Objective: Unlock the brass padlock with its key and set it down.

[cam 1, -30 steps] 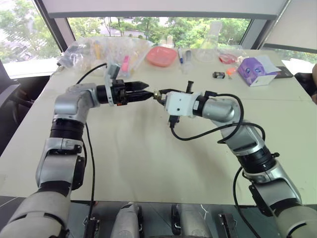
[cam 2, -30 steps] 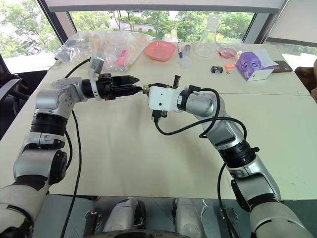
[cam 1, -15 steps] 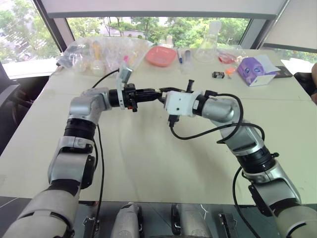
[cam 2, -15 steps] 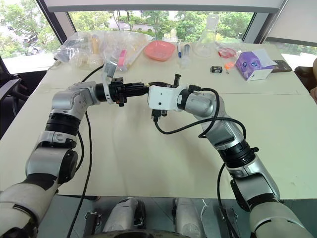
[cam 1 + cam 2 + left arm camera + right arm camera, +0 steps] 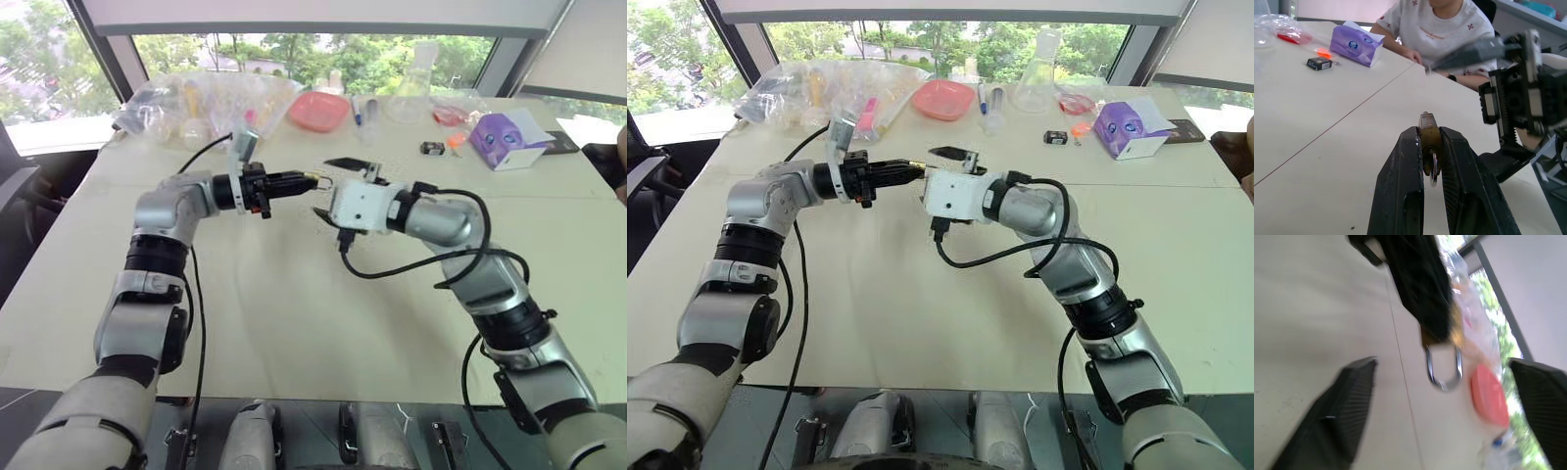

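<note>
Left gripper (image 5: 1430, 147) clamps the brass padlock (image 5: 1429, 137); right gripper (image 5: 1444, 406) spread wide.
Both arms reach level above the table (image 5: 294, 323), fingertips facing; padlock shackle at the right gripper's nine o'clock.

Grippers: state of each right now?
Left gripper: shut on the brass padlock.
Right gripper: open, holding nothing.

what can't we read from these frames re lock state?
- Brass padlock body: left wrist view, mostly covered by the left tool.
- Shackle: right wrist view, motion blur; latched or free, cannot tell.
- Key: none in view.
- Right tool: fingers cut by frame edges.
</note>
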You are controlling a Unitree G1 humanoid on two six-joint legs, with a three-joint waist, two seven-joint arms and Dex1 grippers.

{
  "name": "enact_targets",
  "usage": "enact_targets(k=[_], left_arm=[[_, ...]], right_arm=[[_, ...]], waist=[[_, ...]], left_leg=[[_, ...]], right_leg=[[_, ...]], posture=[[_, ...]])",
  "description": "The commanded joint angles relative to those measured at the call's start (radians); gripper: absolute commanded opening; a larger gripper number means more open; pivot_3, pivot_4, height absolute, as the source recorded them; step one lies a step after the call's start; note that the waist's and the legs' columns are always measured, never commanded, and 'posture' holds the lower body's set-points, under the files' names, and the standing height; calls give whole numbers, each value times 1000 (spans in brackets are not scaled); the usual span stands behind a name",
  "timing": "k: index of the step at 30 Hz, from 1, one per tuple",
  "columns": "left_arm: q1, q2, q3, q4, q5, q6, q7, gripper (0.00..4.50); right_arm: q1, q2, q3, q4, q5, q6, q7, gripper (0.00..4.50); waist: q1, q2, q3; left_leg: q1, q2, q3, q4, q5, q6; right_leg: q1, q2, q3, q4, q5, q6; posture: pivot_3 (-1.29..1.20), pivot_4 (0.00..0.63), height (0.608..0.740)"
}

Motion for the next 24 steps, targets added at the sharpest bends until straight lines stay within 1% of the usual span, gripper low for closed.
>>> enact_targets(k=[1,3,5,11,24], left_arm=[[-3,7,33,-62,-38,18,6,0],[-2,8,35,-70,-45,26,8,0],[-3,7,38,-81,-62,43,2,0],[1,2,31,-117,-87,67,-15,0],[27,16,27,-195,-103,95,-17,0]], right_arm=[[11,88,-127,-158,112,173,-65,4466],[13,131,-168,-199,145,249,-101,4466],[13,147,-185,-214,144,291,-142,4466],[15,135,-168,-181,147,289,-192,4466],[13,108,-100,-100,181,255,-163,4466]], waist=[[0,0,0],[-2,0,0],[-1,0,0],[-1,0,0],[-1,0,0]], left_leg=[[0,0,0,0,0,0],[0,0,0,0,0,0],[0,0,-1,0,0,0],[0,0,0,0,0,0],[0,0,-1,0,0,0]], right_leg=[[0,0,0,0,0,0],[0,0,0,1,0,0],[0,0,0,1,0,0],[0,0,0,0,0,0],[0,0,0,0,0,0]], posture=[[0,150,733],[0,150,733],[0,150,733],[0,150,733],[0,150,733]])
